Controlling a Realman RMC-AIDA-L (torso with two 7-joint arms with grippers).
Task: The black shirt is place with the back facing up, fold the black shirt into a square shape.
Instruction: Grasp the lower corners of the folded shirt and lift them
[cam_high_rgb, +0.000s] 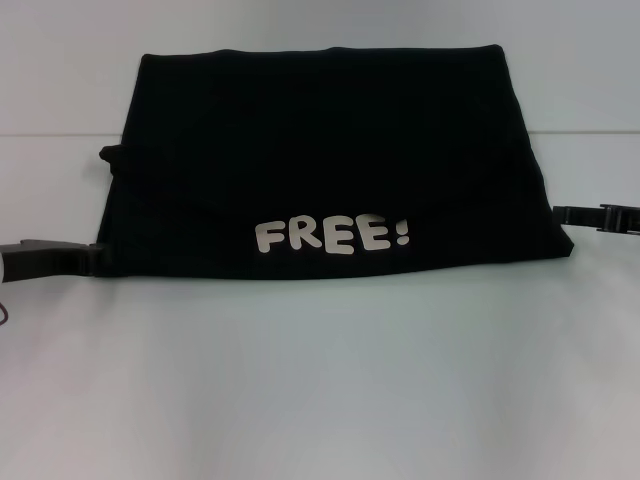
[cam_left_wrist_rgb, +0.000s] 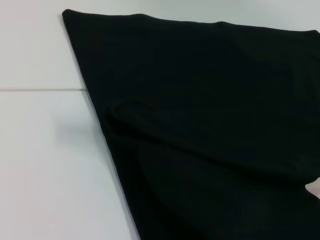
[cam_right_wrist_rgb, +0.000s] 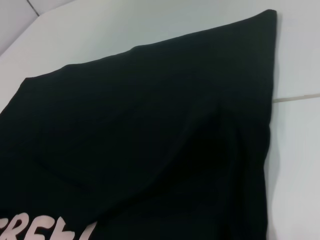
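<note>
The black shirt lies on the white table as a wide folded trapezoid, with white "FREE!" lettering near its front edge. My left gripper reaches in low from the left and meets the shirt's front left corner. My right gripper comes in from the right and meets the shirt's right edge. The left wrist view shows the shirt with a soft ridge across it. In the right wrist view the shirt shows part of the lettering.
The white table has a thin seam line running across behind the shirt's middle. Bare table surface extends in front of the shirt and on both sides.
</note>
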